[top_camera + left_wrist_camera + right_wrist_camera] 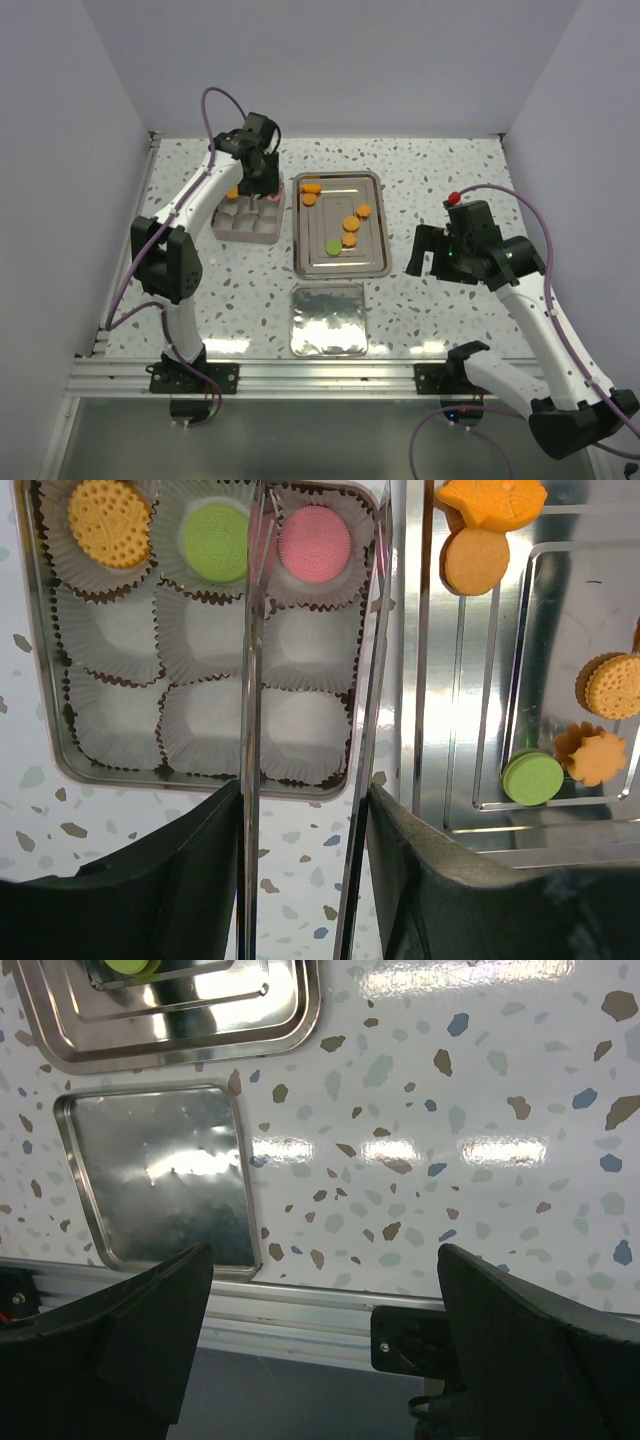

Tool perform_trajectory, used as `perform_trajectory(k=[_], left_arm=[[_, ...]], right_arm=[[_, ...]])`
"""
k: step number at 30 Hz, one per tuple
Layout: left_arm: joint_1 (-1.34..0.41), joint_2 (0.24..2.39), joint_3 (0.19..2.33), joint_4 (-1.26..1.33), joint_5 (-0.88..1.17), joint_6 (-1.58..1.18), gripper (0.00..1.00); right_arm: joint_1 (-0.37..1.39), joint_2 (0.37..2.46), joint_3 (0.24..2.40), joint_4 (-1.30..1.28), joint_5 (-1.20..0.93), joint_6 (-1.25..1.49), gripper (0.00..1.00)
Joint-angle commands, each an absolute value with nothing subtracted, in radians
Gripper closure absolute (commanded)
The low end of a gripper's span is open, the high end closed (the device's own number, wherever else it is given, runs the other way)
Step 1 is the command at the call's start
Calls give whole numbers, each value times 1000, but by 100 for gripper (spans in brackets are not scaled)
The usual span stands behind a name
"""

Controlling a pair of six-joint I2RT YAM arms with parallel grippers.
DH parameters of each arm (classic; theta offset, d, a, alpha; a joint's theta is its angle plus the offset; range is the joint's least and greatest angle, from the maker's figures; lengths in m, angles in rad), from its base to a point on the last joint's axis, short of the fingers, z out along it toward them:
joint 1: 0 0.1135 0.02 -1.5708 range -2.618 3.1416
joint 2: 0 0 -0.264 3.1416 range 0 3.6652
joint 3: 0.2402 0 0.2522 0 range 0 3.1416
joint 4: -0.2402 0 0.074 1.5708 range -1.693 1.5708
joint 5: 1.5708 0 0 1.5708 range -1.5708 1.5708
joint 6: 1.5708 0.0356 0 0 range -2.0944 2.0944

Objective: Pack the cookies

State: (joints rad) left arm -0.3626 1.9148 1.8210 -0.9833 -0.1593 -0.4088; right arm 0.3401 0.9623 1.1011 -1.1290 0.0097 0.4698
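Note:
The box holds white paper cups; its far row has an orange cookie, a green cookie and a pink cookie. My left gripper is shut on metal tongs. The tong blades stand either side of the pink cookie with small gaps, and the cookie lies in its cup. Several orange cookies and a green one lie on the steel tray. My right gripper is open and empty, right of the tray, and also shows in its wrist view.
The box stands left of the tray, under the left gripper. A flat metal lid lies in front of the tray, near the table's front rail. White walls close in the left, right and back.

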Motion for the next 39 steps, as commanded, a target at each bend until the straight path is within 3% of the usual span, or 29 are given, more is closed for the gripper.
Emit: perform_trajectory(k=[1,11,21,39], left_arm=[[-367,1911,1873,-948,-152,-419,46],[-434,1901,1991,-1031,-192,-414,46],[-560,1850,1815,-962,-169,-474,46],[-569,1894,1732,-914,-147,-463,46]], right_arm=[[341,963,1138,-1120,25,451,2],[342,957,1132,-1120,18,460,2],[342,927,1121,-1135,14,486,2],[342,847,1092,-1183,35,518,3]])
